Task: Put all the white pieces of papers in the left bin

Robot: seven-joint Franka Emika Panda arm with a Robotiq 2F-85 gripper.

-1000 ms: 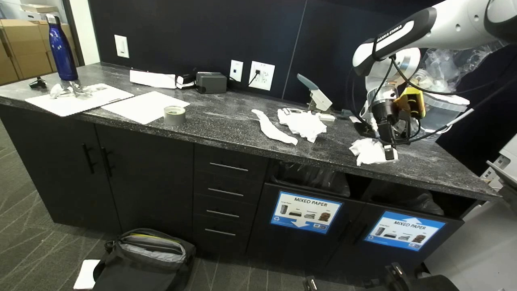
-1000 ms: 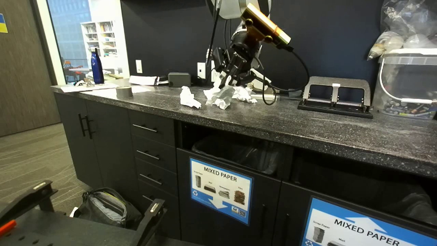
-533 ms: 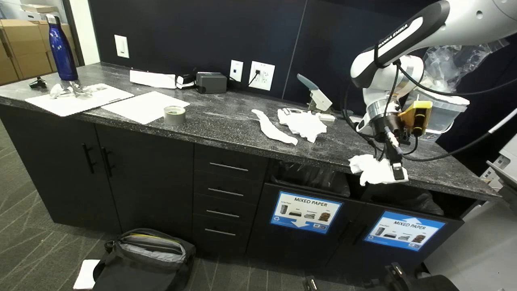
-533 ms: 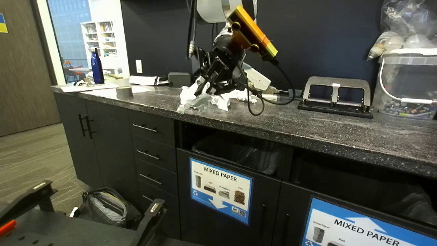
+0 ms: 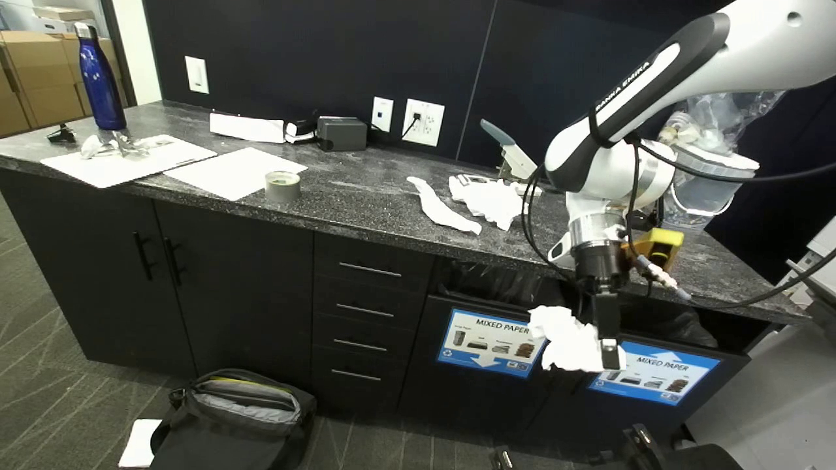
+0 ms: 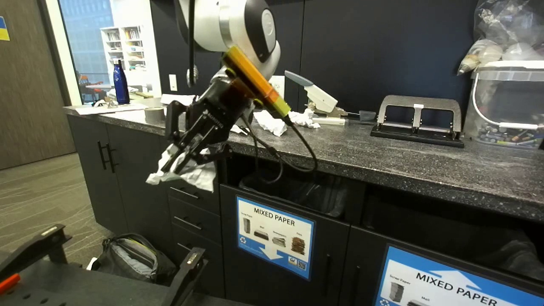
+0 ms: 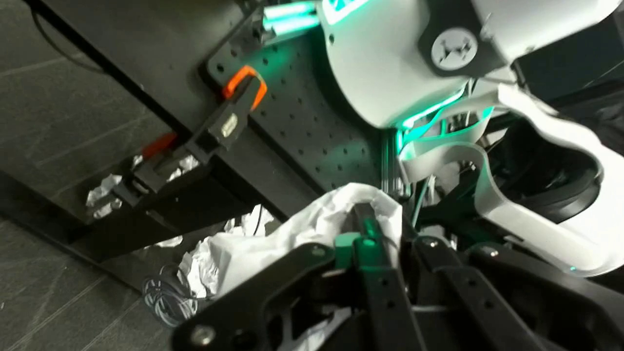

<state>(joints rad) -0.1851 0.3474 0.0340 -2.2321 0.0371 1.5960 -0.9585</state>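
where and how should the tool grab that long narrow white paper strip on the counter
Probably across the middle of the strip, from above, closing on its two long edges: it lies long and slim on the counter, with a gap between it and the crumpled paper beside it. The tool must first release its scrap.

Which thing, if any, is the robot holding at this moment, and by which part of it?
A crumpled white paper, held by the pincer near one end; in an exterior view, most of it sticks out to one side.
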